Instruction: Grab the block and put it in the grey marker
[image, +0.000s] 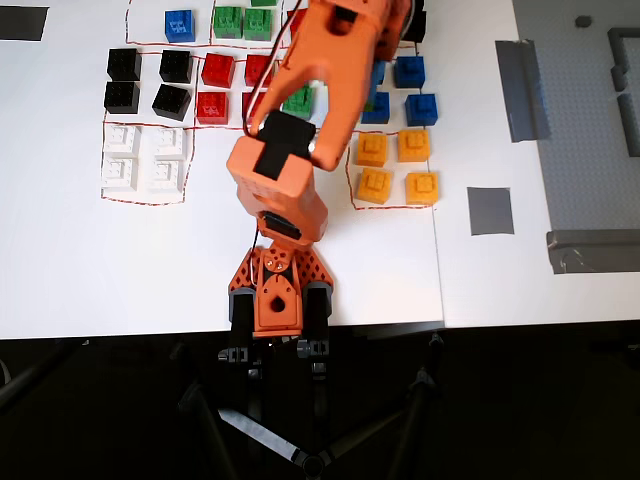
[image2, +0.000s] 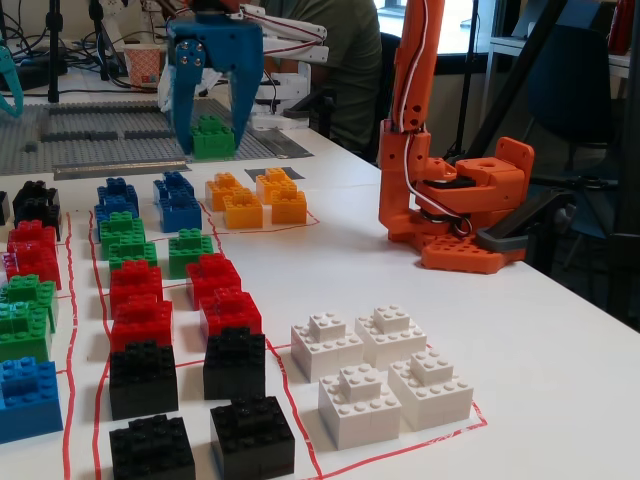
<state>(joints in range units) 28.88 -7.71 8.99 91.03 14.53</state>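
The green block (image2: 213, 137) hangs in the air between the blue fingers of my gripper (image2: 214, 142), which is shut on it, well above the blue bricks (image2: 178, 205). In the overhead view the orange arm (image: 300, 120) covers the gripper, and only a sliver of the block (image: 377, 101) peeks out at its right edge. The grey marker (image: 490, 210) is a small bare square patch to the right of the yellow bricks (image: 395, 165). In the fixed view the marker (image2: 275, 173) lies just beyond those yellow bricks (image2: 255, 205).
Rows of black, red, green, blue and white bricks (image: 140, 160) sit in red outlines on the white sheet. Long grey tape strips (image: 520, 90) and a grey baseplate (image: 590, 120) lie at the right. The arm base (image2: 450, 215) stands at the table edge.
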